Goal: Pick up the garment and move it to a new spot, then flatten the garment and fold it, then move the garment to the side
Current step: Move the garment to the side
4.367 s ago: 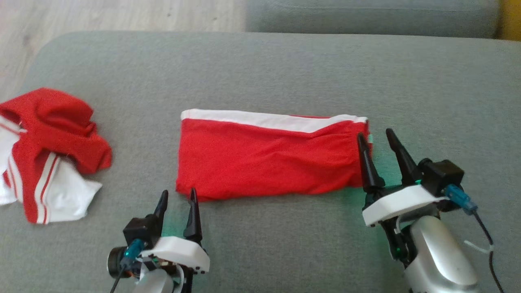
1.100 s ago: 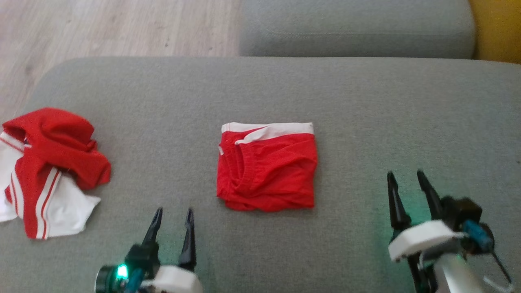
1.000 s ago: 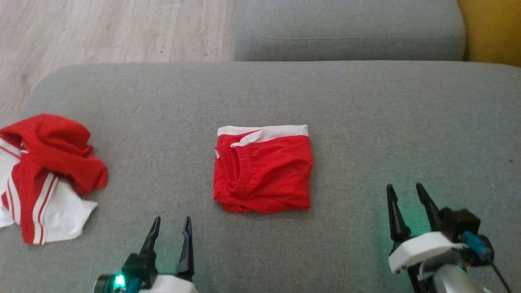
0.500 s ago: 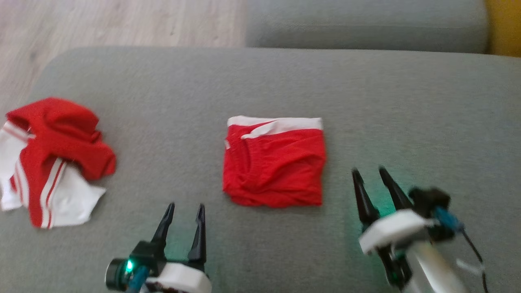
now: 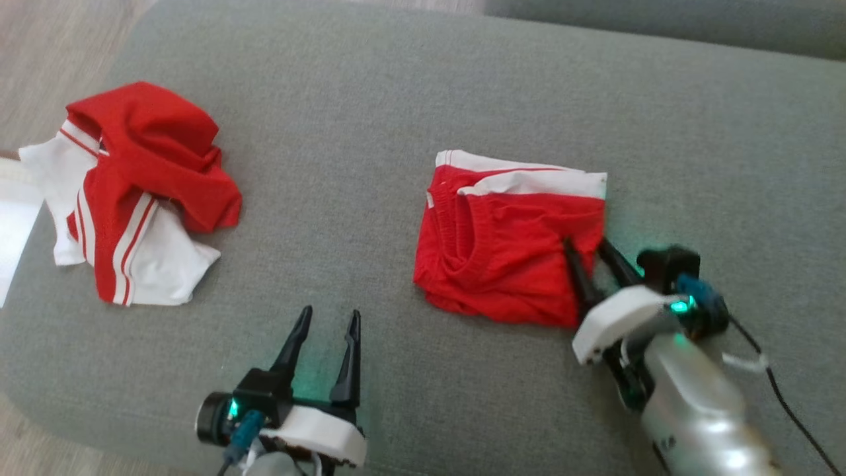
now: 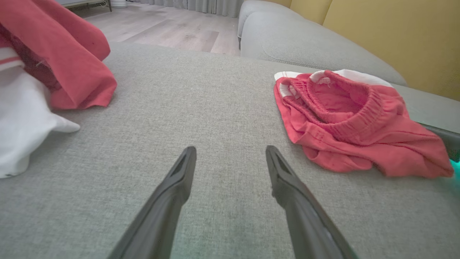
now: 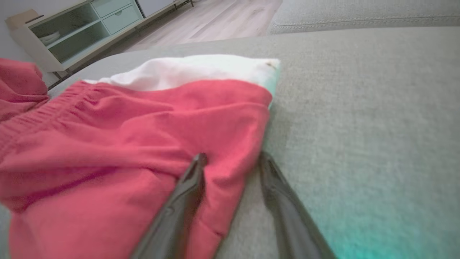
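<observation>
Head view: left gripper [image 5: 330,313] hovers spread and empty over the grey cushion [image 5: 370,99], the folded red garment [image 5: 502,258] lying apart to its right; right gripper [image 5: 585,242] straddles that garment's right edge, jaws parted, one over fabric, one over bare cushion.

Folded red garment [image 5: 502,264] on grey sofa [image 5: 396,99]

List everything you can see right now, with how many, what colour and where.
folded shorts: one, red with white band, middle of the sofa
crumpled garment: one, red and white, left end of the sofa
sofa: one, grey, under both garments
floor: pale wood, beyond the sofa
cabinet: one, pale, across the floor
left end effector: one, dark fingers, open over bare sofa
right end effector: one, dark fingers, open astride the shorts' right edge
</observation>
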